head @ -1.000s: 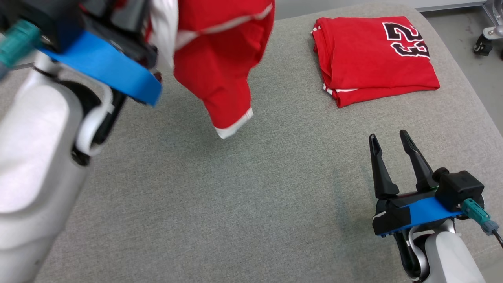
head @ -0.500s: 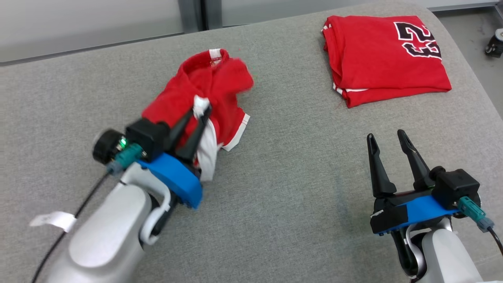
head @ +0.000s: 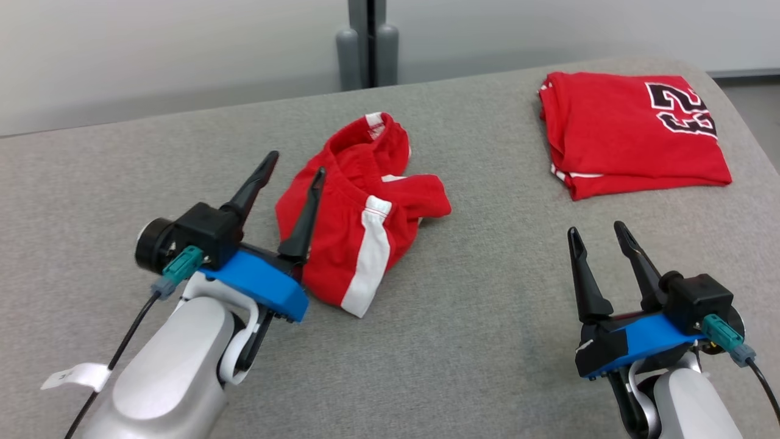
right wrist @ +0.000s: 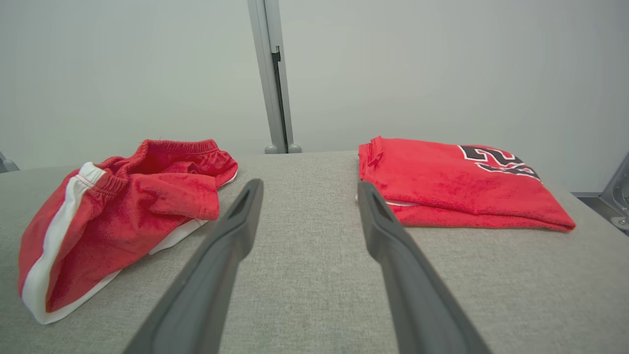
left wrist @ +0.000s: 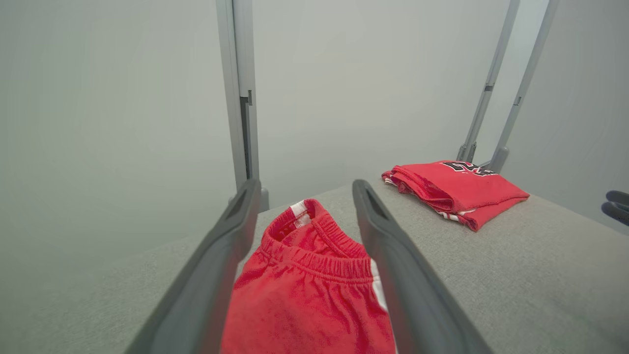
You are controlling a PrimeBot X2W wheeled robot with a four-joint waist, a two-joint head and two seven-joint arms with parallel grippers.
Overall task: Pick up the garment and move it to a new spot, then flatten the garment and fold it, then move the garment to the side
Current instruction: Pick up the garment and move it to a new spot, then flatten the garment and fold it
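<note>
Left gripper (head: 296,164): jaws spread wide, holding nothing. In the head view its right finger crosses the left edge of the red shorts (head: 359,207). Whether it touches the cloth, cannot tell. In the left wrist view the shorts lie between and below the two fingers, elastic waistband toward the far side.

Right gripper (head: 596,229): jaws equally wide, empty, fingers pointing at bare grey surface (head: 463,341), well apart from both garments.

Shorts: crumpled in a loose heap at left centre of the surface, one leg flopped to the right, white side stripe running toward the near edge. Not flattened, not folded.

Folded red jersey (head: 627,137): far right of the surface, black number with white outline facing up, well apart from the shorts.

Views compared: the head view gives both arms and a white paper tag (head: 76,376) on the left arm's cable. The right wrist view gives the strip of bare surface between shorts and jersey, and a grey post (right wrist: 272,73) behind the far edge. The left wrist view gives the stacked fold layers on the jersey's edge.
</note>
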